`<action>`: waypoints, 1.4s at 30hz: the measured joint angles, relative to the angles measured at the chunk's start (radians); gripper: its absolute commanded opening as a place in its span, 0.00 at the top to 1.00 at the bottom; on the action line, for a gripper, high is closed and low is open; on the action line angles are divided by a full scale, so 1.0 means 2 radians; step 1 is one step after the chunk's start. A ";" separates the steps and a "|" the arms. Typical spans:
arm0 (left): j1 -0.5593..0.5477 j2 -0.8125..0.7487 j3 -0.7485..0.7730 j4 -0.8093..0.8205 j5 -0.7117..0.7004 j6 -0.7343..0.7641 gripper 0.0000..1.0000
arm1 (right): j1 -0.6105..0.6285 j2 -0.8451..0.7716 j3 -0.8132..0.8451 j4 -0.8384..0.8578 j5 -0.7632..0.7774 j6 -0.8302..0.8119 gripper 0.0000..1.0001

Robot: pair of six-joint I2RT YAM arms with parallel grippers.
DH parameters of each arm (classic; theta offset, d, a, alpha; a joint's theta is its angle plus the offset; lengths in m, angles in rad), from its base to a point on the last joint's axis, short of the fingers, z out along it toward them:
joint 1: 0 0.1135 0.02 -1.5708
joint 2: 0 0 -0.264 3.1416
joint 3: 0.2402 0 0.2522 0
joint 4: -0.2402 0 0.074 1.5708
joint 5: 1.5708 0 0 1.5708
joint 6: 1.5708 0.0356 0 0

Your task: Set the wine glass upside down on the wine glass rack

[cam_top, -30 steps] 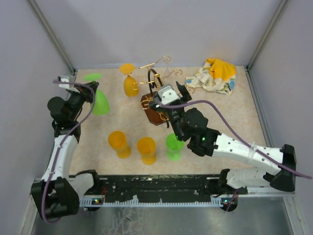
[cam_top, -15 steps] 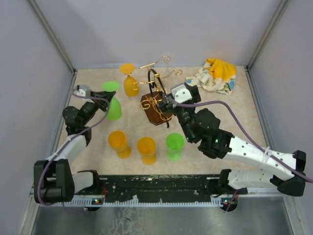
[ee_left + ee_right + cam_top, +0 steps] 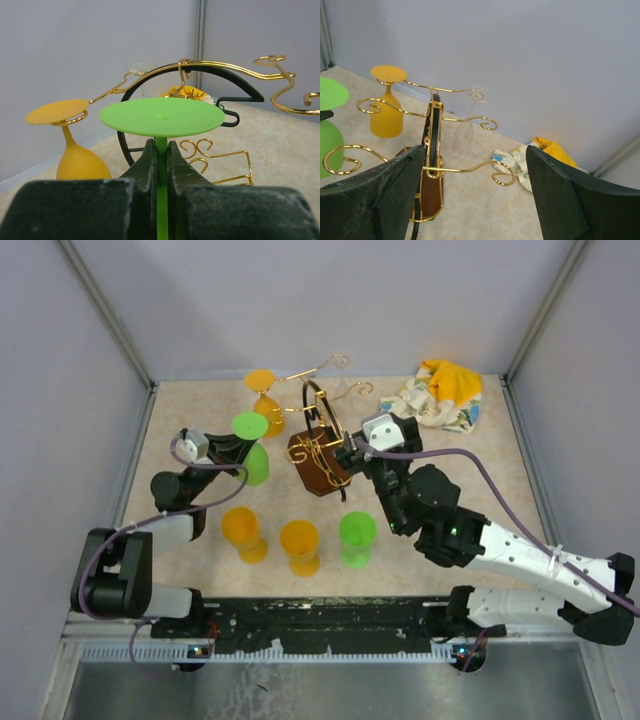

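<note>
Since your left gripper [image 3: 160, 150] has swung rightward, entry one, the green wine glass [image 3: 250, 427], now hangs inverted just beside the wine glass rack [image 3: 312, 468], stem pinched tight and ready for hooking. Entry two: right gripper [image 3: 475, 170], spread wide, empty, facing the rack.

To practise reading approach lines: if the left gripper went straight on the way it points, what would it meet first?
Probably the wine glass rack: its black loop handle stands straight ahead of the left gripper and its green wine glass; depth is unclear.
</note>
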 measured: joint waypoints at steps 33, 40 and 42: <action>-0.067 0.157 0.095 0.038 0.006 -0.039 1.00 | 0.000 0.000 -0.019 0.000 0.030 -0.020 0.16; -0.071 0.157 0.095 0.038 0.008 -0.044 1.00 | 0.000 0.000 -0.019 0.000 0.032 -0.022 0.15; -0.070 0.157 0.095 0.038 0.008 -0.045 1.00 | 0.000 0.000 -0.019 0.000 0.032 -0.022 0.15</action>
